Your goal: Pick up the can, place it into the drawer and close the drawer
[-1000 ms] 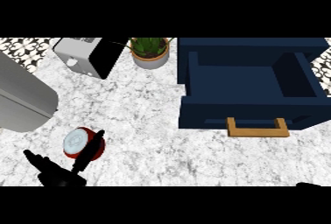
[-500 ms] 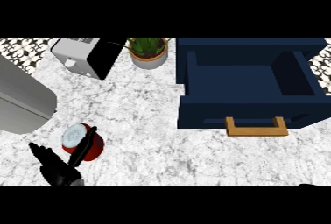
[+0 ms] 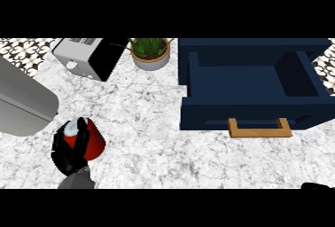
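- Left hand (image 3: 71,153) is seen at the lower left of the frame, its black fingers curled over and round the can (image 3: 88,139), which is partly hidden by them.
- Contact is made along the can's side and over its pale top; whether the can is lifted off the bench (image 3: 150,146) or resting on it cannot be told.
- Being a red metal can, it is judged stiff, fairly light, and smooth enough to slip if tilted, though hardly fragile.
- Hold is best taken round the middle of the cylinder wall, with thumb and fingers on opposite sides, not by the rim.
- Only a dark tip of the right hand (image 3: 317,186) is shown at the lower right edge, so its fingers cannot be judged.
- Well apart from the can, at the upper right, the dark blue drawer (image 3: 248,84) is pulled open, with its wooden handle (image 3: 259,128) facing the lower edge.
- At the upper left, a toaster (image 3: 88,57) and a potted plant (image 3: 152,53) are left standing, clear of the likely path to the drawer.
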Controlling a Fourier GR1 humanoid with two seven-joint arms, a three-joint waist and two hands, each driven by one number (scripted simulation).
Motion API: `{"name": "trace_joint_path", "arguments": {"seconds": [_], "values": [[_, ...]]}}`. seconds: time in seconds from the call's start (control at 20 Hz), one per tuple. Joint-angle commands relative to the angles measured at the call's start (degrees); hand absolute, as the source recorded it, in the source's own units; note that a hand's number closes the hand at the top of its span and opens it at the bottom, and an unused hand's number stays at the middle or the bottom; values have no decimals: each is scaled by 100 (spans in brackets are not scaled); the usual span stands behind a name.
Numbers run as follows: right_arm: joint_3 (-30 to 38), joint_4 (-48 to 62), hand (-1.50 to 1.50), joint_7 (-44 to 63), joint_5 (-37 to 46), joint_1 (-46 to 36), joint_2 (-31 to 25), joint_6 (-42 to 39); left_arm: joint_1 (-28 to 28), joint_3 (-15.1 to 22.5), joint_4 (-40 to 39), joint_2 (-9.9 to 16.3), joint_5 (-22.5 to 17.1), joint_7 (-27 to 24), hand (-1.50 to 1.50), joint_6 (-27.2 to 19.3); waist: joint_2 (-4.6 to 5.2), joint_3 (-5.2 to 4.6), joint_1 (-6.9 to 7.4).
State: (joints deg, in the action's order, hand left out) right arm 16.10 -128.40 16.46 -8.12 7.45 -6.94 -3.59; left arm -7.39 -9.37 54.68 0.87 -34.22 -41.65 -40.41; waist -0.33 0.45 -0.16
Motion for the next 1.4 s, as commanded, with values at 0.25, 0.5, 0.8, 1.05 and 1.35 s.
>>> {"name": "trace_joint_path", "arguments": {"seconds": [0.25,0.5,0.8,1.05,1.35], "values": [[454,175,-150,101,-333,-290,-307,-175,-571,-202,-1028,104,27,-430,150,688,38,-47,-31],[-58,163,-150,-187,101,-236,13,-91,-1126,1092,-1226,423,654,466,150,1959,88,-52,-270],[99,-41,-150,-34,-17,-43,-30,-113,-2044,1755,-1420,489,1015,1112,150,2998,40,-47,-170],[-51,-43,-150,-81,430,-135,43,41,-2631,1892,-1312,513,1203,1753,150,3164,30,-44,-41],[166,-126,-150,45,158,-85,-44,-58,-3396,2048,-460,443,1429,3007,150,2587,9,-40,-15]]}}
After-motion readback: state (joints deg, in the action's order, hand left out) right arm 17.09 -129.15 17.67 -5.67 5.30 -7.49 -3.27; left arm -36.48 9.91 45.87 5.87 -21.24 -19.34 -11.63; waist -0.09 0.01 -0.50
